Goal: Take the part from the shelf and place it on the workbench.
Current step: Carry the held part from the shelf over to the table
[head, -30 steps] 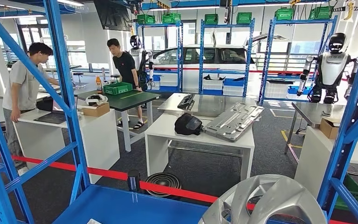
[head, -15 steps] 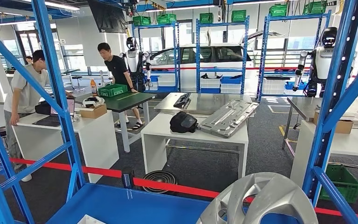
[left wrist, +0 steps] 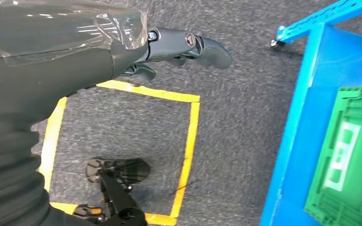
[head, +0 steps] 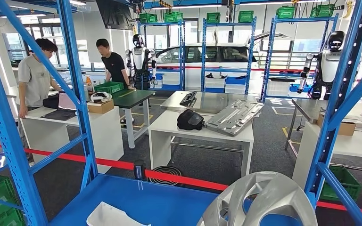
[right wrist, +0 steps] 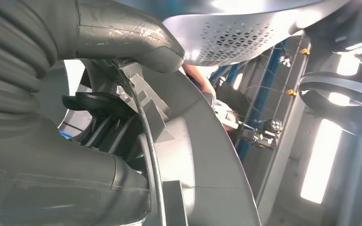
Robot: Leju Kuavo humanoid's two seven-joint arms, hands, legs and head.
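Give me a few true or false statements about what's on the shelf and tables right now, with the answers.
1. A silver wheel cover is held in the right hand at the near right of the blue shelf. True.
2. The left hand holds a green crate. False: it holds nothing and hangs over grey carpet, with the green crate apart from it.
3. A black bag lies on the white table next to a grey metal panel. True.
4. The red tape barrier runs behind the white table. False: it runs in front of it, between table and shelf.
5. The right hand is against the silver part. True: the right wrist view shows it pressed close.
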